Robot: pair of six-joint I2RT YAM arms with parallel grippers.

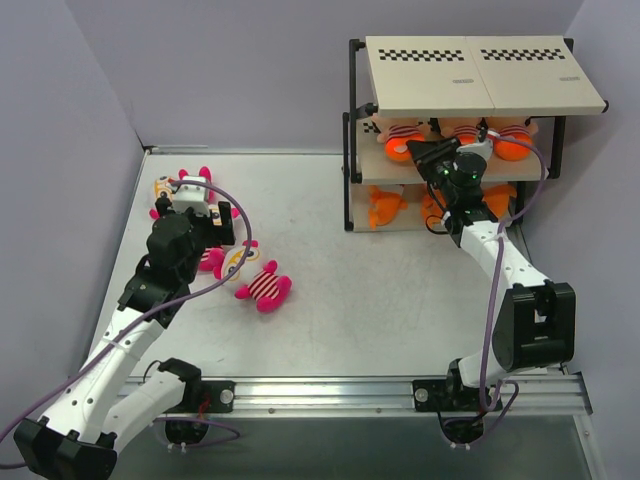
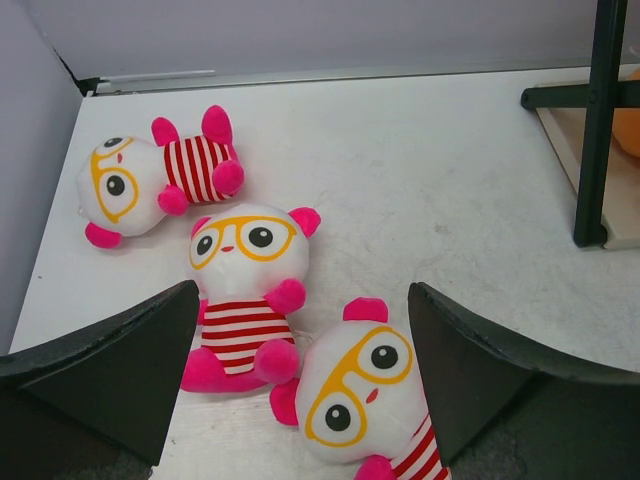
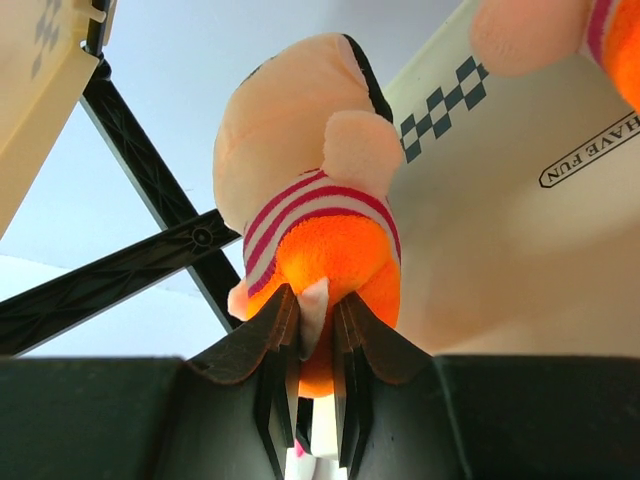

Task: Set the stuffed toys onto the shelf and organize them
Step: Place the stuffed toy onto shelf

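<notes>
Striped doll point(image 3: 310, 200) is pinched at its base in the right tool point(image 3: 317, 302); left tool point(image 2: 302, 292) stands open over a glasses toy point(image 2: 355, 395).

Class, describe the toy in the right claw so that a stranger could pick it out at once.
Find the shelf at the far right of the table, then its middle tier, where the right claw reaches in. The doll there has a peach head and a striped orange body. Unlike its neighbour, it is pinched by its underside in that claw.
</notes>
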